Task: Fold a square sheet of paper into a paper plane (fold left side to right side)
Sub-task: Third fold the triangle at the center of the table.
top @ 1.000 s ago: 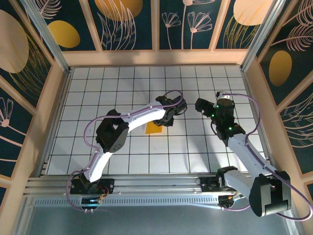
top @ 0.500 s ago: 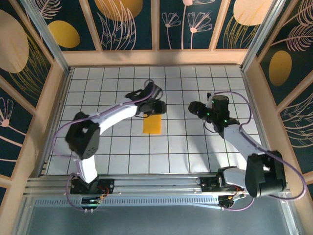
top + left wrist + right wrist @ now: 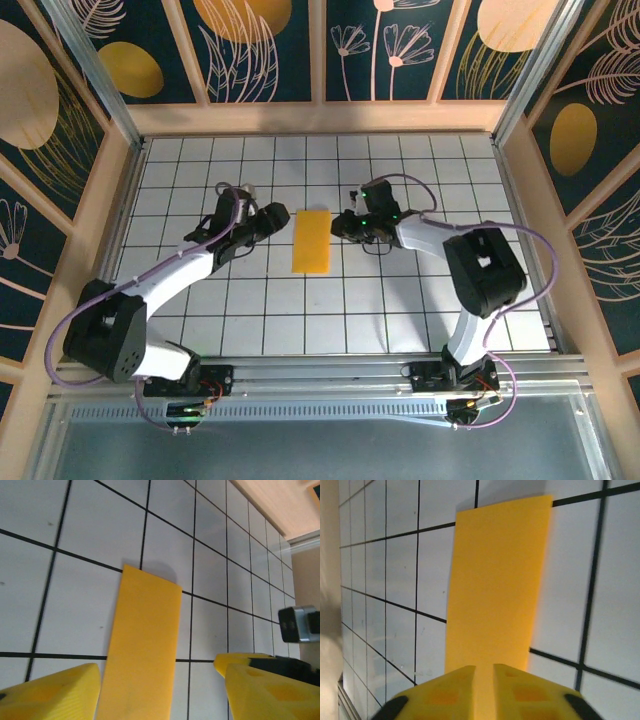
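Observation:
The square sheet of paper [image 3: 312, 240] lies flat on the tiled floor, folded into a narrow orange-yellow rectangle about one tile wide. My left gripper [image 3: 272, 222] hovers just left of it, open, and the strip [image 3: 145, 645] runs between its spread fingers [image 3: 60, 692] in the left wrist view. My right gripper [image 3: 345, 224] sits at the strip's right edge, shut to a thin slit. In the right wrist view its tips [image 3: 485, 668] hang over the near end of the paper [image 3: 495, 580]. I cannot tell whether they touch it. The paper plane is out of view.
White gridded floor [image 3: 400, 310] inside a wooden frame with patterned walls [image 3: 60, 150]. An aluminium rail [image 3: 320, 375] runs along the near edge by both arm bases. The right arm's wrist [image 3: 300, 624] shows at the right of the left wrist view.
The left arm swung left off the paper and its jaws opened. The right arm moved left to the paper's right edge and its jaws closed. The folded strip now lies uncovered.

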Available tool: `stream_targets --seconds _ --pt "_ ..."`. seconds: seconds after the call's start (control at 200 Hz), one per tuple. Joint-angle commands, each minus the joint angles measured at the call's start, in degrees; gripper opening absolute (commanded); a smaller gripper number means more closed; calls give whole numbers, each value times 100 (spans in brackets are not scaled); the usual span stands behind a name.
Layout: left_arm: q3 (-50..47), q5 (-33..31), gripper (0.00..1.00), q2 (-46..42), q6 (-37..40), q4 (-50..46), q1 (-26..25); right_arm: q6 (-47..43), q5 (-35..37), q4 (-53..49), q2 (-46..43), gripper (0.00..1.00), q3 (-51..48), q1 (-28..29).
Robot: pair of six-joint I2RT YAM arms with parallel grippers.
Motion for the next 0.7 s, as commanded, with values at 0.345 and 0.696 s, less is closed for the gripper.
stream_targets --seconds 0.345,0.696 --pt "-385 -608 71 -451 205 41 65 -71 316 -635 997 0 749 186" --pt "-91 405 61 364 546 -79 64 -406 620 -1031 1161 0 714 290"
